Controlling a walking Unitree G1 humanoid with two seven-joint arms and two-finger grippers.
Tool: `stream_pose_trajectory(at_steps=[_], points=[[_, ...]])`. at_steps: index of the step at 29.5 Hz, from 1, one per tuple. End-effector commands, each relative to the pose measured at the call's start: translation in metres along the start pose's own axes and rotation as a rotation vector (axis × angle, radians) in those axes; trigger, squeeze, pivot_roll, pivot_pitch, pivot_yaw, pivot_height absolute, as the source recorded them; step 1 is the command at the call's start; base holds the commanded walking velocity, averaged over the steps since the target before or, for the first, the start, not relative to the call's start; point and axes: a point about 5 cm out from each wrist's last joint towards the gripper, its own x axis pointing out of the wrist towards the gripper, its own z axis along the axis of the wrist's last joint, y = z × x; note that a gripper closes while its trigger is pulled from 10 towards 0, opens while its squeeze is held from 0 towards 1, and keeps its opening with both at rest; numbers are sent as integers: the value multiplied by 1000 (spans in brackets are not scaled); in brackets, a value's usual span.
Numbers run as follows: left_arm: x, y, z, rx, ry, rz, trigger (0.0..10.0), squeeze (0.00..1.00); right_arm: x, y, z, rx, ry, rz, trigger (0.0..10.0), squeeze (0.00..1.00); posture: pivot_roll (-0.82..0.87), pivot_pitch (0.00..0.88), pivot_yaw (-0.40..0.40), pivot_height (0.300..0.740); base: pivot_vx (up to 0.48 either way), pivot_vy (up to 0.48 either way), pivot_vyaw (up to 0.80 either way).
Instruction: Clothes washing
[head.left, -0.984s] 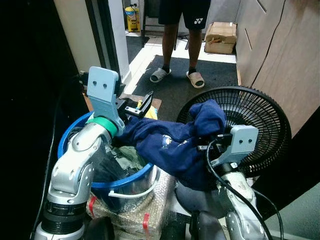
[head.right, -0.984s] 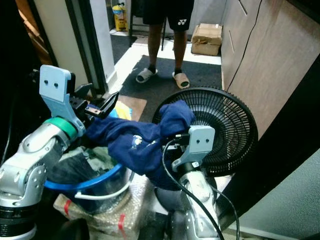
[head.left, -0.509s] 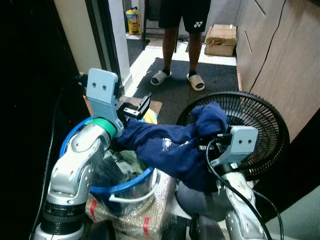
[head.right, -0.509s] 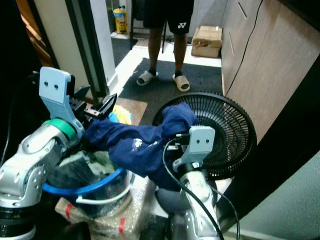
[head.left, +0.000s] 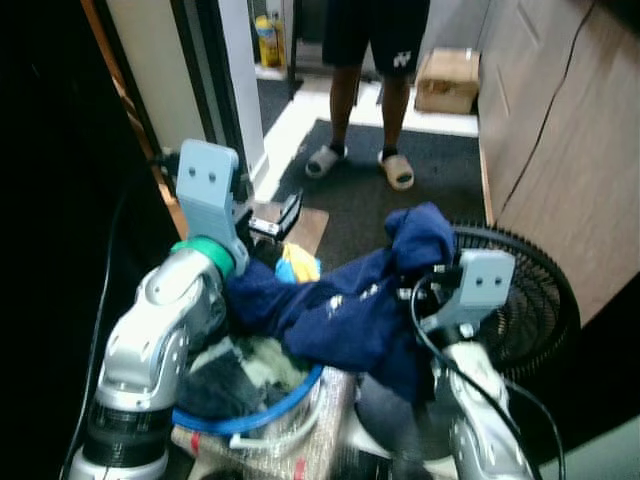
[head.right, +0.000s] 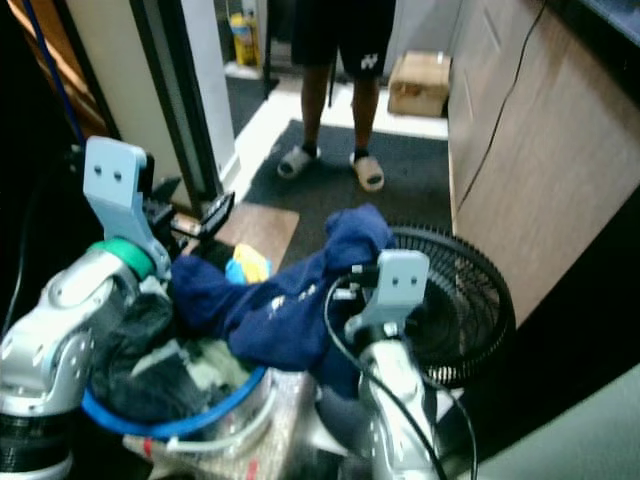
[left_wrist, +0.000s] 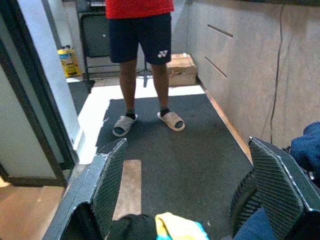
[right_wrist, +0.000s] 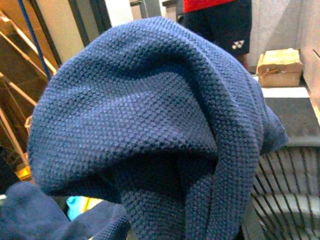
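A navy knit garment is stretched from the blue laundry basket up to my right gripper. The gripper is shut on the bunched end, and in the right wrist view the cloth hides its fingers. Over the basket's far side my left gripper stands open and holds nothing. The left wrist view has both its fingers spread wide above a yellow-and-blue cloth. Dark and grey-green clothes fill the basket.
A black floor fan lies just right of the garment. A person in sandals stands on the dark mat ahead, with a cardboard box behind. A door frame is on the left and wooden cabinets on the right. A bubble-wrapped bundle sits under the basket.
The whole picture has shifted, so the camera has moved; basket and fan now sit lower in frame. The garment stays in the right gripper and the left gripper stays open.
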Motion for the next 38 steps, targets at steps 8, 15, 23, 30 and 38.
stream_pose_trajectory(at_steps=[8, 15, 23, 30, 38], points=[[0, 1, -4, -5, 17, 10, 10000, 0, 1, 0, 0, -3, -3, -4, 10000, 0, 88, 0, 69, 679, 0, 0, 0], [-1, 3, -11, -9, 38, 19, 10000, 0, 0, -1, -3, -13, 4, -7, 10000, 0, 87, 0, 69, 704, 0, 0, 0], [-4, 8, -29, -2, 89, 45, 10000, 0, -1, -2, -6, -30, 15, -5, 10000, 0, 88, 0, 64, 724, 0, 0, 0], [-10, 11, -49, 16, 152, 64, 10000, 0, -3, -8, -20, -109, 74, -26, 10000, 0, 88, 0, 58, 733, 0, 0, 0], [-19, 8, -72, -9, 210, 131, 10000, 0, -7, -5, -36, -216, 118, 7, 10000, 0, 67, 0, -11, 733, 0, 0, 0]])
